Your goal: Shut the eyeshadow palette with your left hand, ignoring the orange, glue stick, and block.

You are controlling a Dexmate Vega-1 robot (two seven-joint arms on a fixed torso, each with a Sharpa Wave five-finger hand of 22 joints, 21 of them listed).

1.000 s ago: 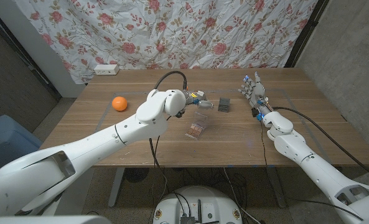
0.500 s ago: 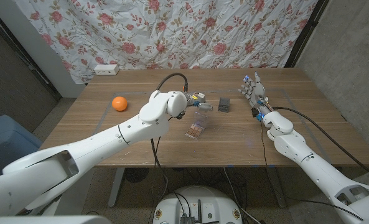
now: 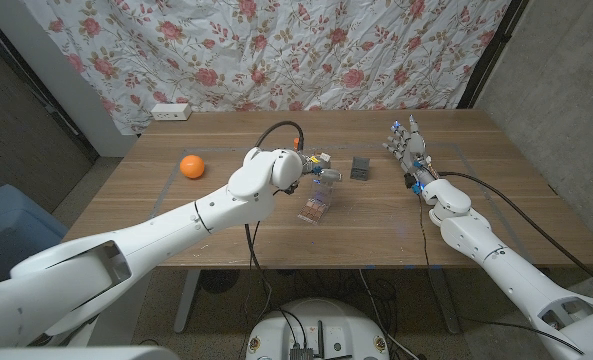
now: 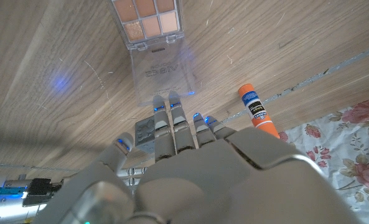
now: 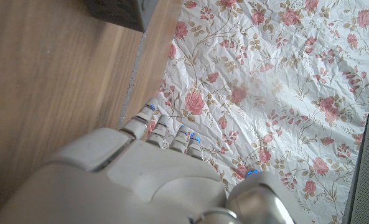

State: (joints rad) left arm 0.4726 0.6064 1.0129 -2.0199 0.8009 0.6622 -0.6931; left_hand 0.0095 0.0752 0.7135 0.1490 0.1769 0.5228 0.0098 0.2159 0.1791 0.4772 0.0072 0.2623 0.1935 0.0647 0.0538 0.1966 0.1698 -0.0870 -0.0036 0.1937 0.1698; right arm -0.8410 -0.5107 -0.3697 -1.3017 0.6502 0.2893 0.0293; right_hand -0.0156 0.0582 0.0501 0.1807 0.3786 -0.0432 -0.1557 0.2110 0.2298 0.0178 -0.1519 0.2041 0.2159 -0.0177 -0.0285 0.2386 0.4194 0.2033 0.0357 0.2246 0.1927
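Backdrop: we see a rose-print cloth hanging behind the wooden tabletop.
Palette: the eyeshadow palette lies open near the tabletop's middle, its clear lid tilted up.
Left hand: our left hand hovers at the palette's 12 o'clock; its fingers are straight and close together, tips at the lid's edge, gripping nothing.
Right hand: our right hand stands at the palette's 2 o'clock, fingers level toward the backdrop, slightly apart, empty.
Block: the dark block is at 1 o'clock.
Orange: the orange is at 10 o'clock, well apart.
Glue stick: the glue stick lies just beside the left hand.
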